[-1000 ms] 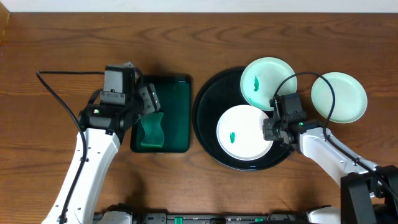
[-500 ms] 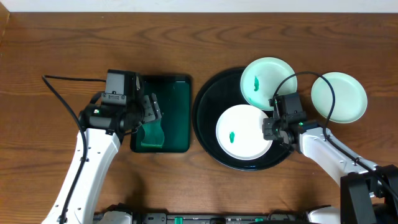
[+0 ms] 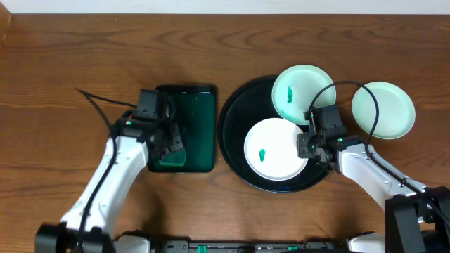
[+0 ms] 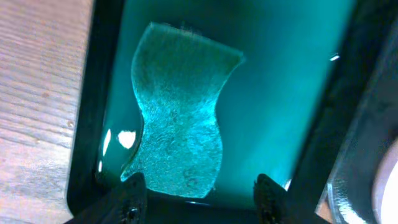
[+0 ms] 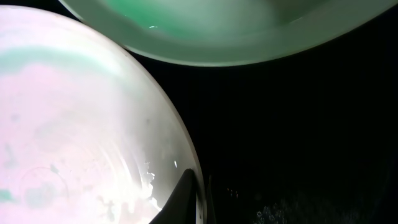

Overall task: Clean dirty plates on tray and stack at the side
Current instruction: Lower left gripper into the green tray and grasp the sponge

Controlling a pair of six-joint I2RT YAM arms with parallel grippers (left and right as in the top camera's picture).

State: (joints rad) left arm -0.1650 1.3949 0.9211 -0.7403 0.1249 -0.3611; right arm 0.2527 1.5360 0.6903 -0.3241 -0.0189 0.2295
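The overhead view is evenly bright and sharp, glare spots glint in the green tray, and the near plate looks washed-out and blurred in the right wrist view.

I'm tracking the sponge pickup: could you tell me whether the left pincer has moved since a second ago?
Yes. The left pincer has shifted toward the near end of the green tray, closing in above the sponge.

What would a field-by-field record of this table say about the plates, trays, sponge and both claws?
Black tray: holds two smeared plates
Front plate: green smear, rim pinched by right claw
Back plate: green smear
Side plate: on table, no smear visible
Green tray: holds sponge
Left claw: open over sponge
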